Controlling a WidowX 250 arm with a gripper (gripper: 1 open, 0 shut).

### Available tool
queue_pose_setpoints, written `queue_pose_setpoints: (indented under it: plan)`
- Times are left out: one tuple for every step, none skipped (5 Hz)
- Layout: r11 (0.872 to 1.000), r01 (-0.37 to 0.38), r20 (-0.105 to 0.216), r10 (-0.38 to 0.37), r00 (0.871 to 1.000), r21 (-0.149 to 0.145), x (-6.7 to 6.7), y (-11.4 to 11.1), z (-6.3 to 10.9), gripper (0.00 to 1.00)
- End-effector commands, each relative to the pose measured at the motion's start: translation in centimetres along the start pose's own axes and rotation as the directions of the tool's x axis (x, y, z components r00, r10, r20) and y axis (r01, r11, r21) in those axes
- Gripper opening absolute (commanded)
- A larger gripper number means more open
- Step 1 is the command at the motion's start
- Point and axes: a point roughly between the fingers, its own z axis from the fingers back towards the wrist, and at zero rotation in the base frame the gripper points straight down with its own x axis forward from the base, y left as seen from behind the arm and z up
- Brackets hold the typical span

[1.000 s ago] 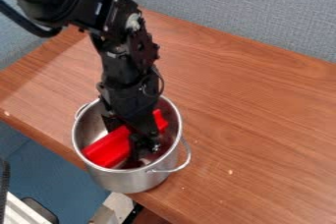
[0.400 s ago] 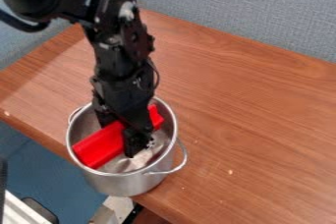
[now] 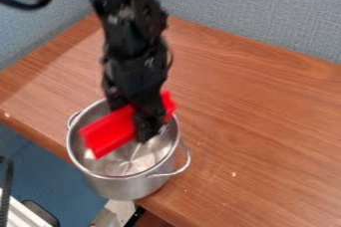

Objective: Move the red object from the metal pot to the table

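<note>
The red object (image 3: pixel 115 129) is a bright red elongated block, tilted and lifted to about the rim of the metal pot (image 3: pixel 170 173). My gripper (image 3: pixel 144 121) comes down from above and is shut on the red object near its right end. The shiny pot stands at the near edge of the brown wood-grain table (image 3: pixel 253 92), and its inside bottom shows below the block. The fingertips are partly hidden behind the block.
The table's rounded front edge runs just left of and below the pot. Bare tabletop stretches to the right and behind the pot. A grey wall lies beyond the far edge.
The gripper has risen with the red object, lifting it from the bottom of the pot up to rim height. The pot has shifted slightly toward the table's near edge.
</note>
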Motion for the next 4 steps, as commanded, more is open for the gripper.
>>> queue_pose_setpoints:
  plan:
    - [1.000, -0.021, 0.078, 0.020, 0.997, 0.012, 3.7, 0.8, 2.6, 0.00]
    - [1.000, -0.019, 0.084, 0.019, 0.996, 0.004, 4.5, 0.3, 2.5, 0.00]
    - [0.999, -0.037, 0.077, 0.037, 0.996, -0.009, 4.3, 0.9, 2.3, 0.00]
    - [0.998, -0.052, 0.072, 0.054, 0.996, -0.020, 4.0, 1.4, 2.0, 0.00]
